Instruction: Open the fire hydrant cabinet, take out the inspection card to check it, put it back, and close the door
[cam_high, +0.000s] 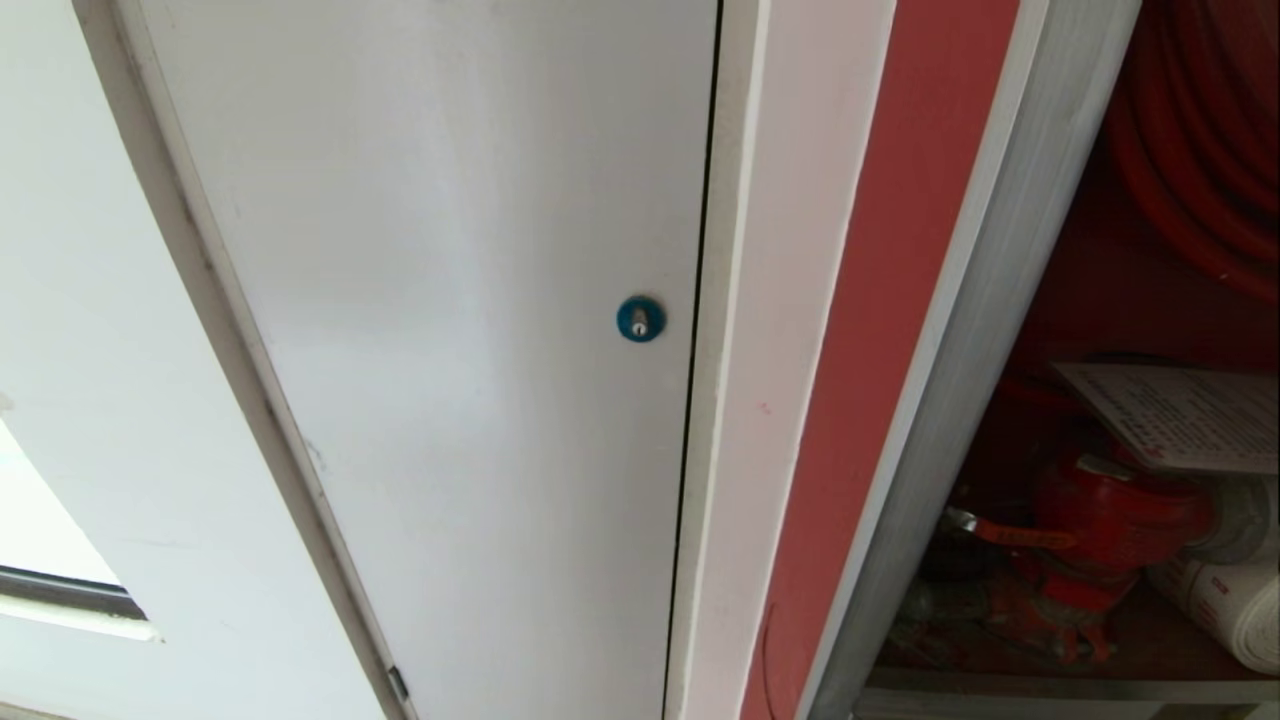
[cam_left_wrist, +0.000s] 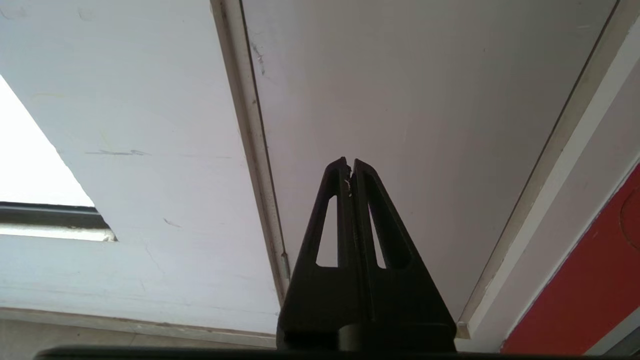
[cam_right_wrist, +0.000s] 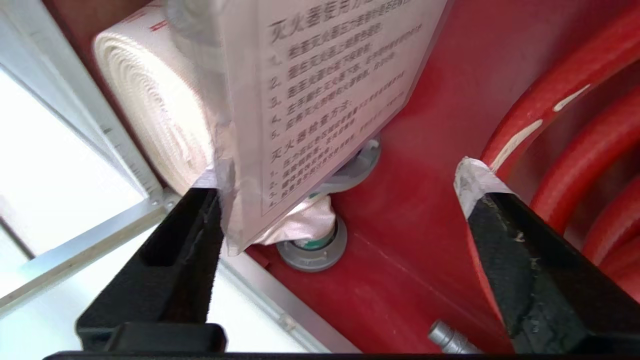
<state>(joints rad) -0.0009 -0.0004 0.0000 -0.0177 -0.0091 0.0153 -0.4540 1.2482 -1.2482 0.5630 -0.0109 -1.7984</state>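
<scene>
The fire hydrant cabinet stands open on the right of the scene, its red inside showing behind the silver frame. The inspection card lies low in there, propped across the top of the red valve, with the white rolled hose just beside it on the right and the red hose reel coiled above. That perch looks like its resting place: the valve gives it a ledge, so it sits tilted rather than flat.

The right gripper is inside the cabinet, close up to the card. Its jaws stand wide apart; one finger touches or nearly touches the card's lower edge, I cannot say which, and the other is well clear by the reel. Nothing is pinched, so I take it the card rests on its own and the put-back step is about done.

The left gripper hangs idle with its fingers pressed together, facing the plain white panel with the blue lock on the left.

The door itself stands open, and closing it remains.
</scene>
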